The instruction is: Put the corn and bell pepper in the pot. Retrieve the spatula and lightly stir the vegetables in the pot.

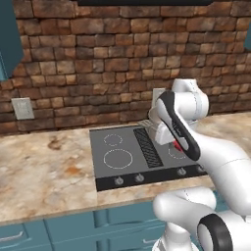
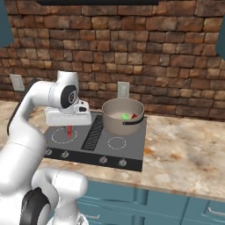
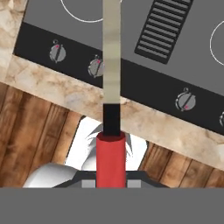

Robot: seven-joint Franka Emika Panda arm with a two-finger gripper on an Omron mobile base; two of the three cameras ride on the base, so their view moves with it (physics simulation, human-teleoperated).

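Note:
My gripper (image 2: 69, 124) is shut on the spatula (image 2: 69, 131), whose red handle points down over the left front burner. In the hand view the red handle (image 3: 111, 157) rises from between the fingers of the gripper (image 3: 111, 178), and the pale shaft runs up past the knobs and off the top edge. The gripper (image 1: 164, 135) also sits over the cooktop in the left base view, with a bit of red handle (image 1: 178, 146) beside the forearm. The grey pot (image 2: 119, 121) stands on the back right burner, right of the gripper. A green bit (image 2: 125, 116) and a red bit (image 2: 134, 116) lie inside it, too small to tell corn from bell pepper.
The dark cooktop (image 2: 99, 149) has a slotted centre vent (image 2: 93, 132) and a row of knobs (image 3: 57, 52) along its front. Marble counter (image 2: 184, 154) spreads to both sides. The brick wall behind carries outlets (image 1: 22, 108). Teal cabinet fronts (image 1: 73, 230) run below.

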